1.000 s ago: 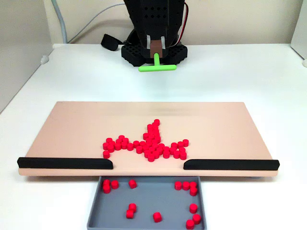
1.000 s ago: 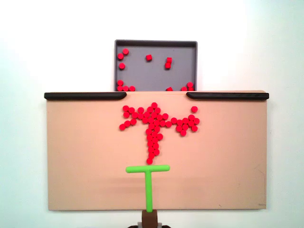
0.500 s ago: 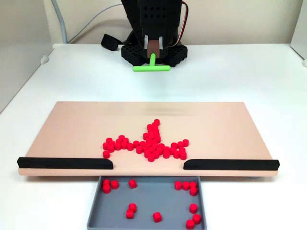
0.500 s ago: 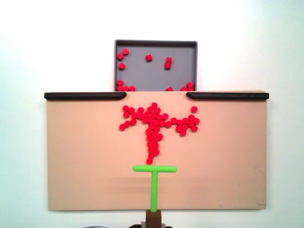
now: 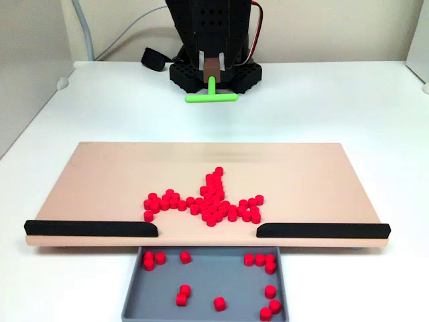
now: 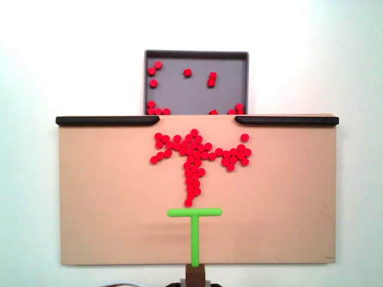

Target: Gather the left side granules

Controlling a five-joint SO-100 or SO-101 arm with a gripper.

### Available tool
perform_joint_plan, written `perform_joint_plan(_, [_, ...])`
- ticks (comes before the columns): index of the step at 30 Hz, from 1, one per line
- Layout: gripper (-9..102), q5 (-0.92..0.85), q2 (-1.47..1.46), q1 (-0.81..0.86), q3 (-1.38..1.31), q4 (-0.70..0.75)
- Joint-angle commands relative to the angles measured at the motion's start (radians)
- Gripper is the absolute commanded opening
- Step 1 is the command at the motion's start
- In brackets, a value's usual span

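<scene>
1. Since half a second ago almost nothing has moved: my green T-shaped pusher point(image 6: 194, 227) holds nearly the same place, and one second ago it stood more to the left in a fixed view.
2. On the white tabletop point(image 5: 348, 107) lies the beige board point(image 6: 108, 203) with two black rails point(image 6: 108, 121) at its edge.
3. Beside that edge sits the grey tray point(image 6: 197, 95), with some granules inside.
4. My pincer point(image 5: 212, 70) is clenched on the pusher stem.
5. Most granules point(image 6: 194, 156) form a T-like cluster on the board, just beyond the pusher bar.

Granules point(image 6: 195, 156) clustered on board point(image 6: 102, 203), tray point(image 6: 197, 92) beyond, pusher point(image 6: 194, 230) before them
</scene>
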Motion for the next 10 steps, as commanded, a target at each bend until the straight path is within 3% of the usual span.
perform_joint_plan(1, [0,-0.006,0.023,0.006,-0.008,0.002])
perform_joint_plan(10, [0,-0.023,0.026,0.035,-0.008,-0.002])
